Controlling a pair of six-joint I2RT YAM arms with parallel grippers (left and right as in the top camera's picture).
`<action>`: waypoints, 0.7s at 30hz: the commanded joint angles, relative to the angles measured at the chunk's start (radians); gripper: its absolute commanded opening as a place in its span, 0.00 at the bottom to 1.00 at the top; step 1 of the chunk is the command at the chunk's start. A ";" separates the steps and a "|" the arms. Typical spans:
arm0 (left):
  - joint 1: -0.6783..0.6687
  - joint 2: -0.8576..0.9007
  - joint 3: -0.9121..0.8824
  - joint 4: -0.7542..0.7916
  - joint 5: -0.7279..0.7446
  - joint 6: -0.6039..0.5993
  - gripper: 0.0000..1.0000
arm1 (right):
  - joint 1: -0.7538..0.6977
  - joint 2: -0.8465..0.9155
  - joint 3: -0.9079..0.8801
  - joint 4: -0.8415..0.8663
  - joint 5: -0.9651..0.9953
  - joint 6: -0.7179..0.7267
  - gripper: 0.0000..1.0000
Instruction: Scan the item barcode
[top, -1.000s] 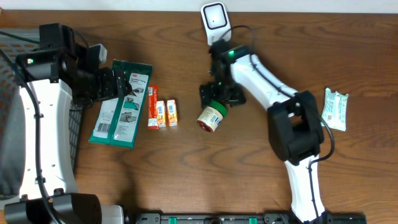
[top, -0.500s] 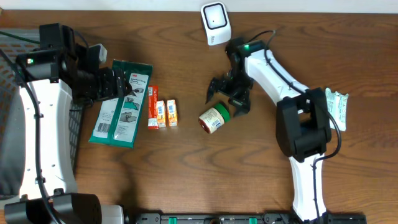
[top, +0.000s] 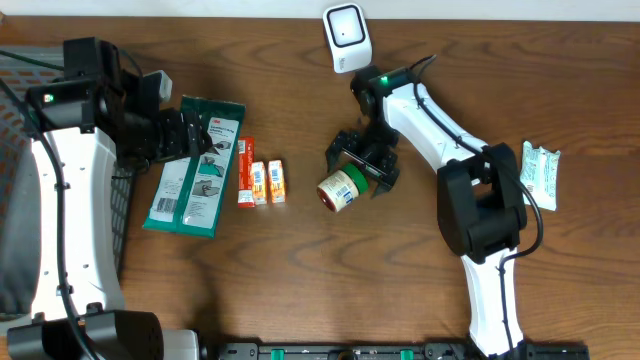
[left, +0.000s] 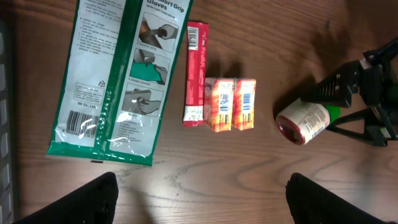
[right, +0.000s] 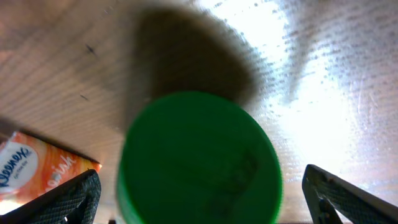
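Hovering by a jar (top: 340, 189) lying sideways
Right claw (top: 360, 167), spread apart, is facing its green lid (right: 199, 162) end-on, just beside it.

Looks like a robot test bench dressed up as a shop checkout. Plain wooden table (top: 300, 290), with a white-and-black left arm (top: 70, 170) and right arm (top: 430, 120) based at its near edge. White barcode scanner (top: 346, 36) standing at the far edge. Shop goods laid out between: a packet of gloves (top: 195, 165), a red stick pack (top: 245, 172), two small orange boxes (top: 267, 183) with barcodes, a jar (top: 341, 189) with a green lid, and a sealed packet (top: 539, 175) off to the right.
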 joint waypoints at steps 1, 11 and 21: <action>0.000 -0.014 -0.003 -0.003 0.005 -0.005 0.87 | 0.018 -0.008 0.005 0.026 0.029 0.032 0.98; 0.000 -0.014 -0.003 -0.003 0.005 -0.005 0.87 | 0.048 -0.008 0.005 0.058 0.063 0.114 0.87; 0.000 -0.014 -0.003 -0.003 0.005 -0.005 0.87 | 0.061 -0.008 0.005 0.087 0.086 0.049 0.78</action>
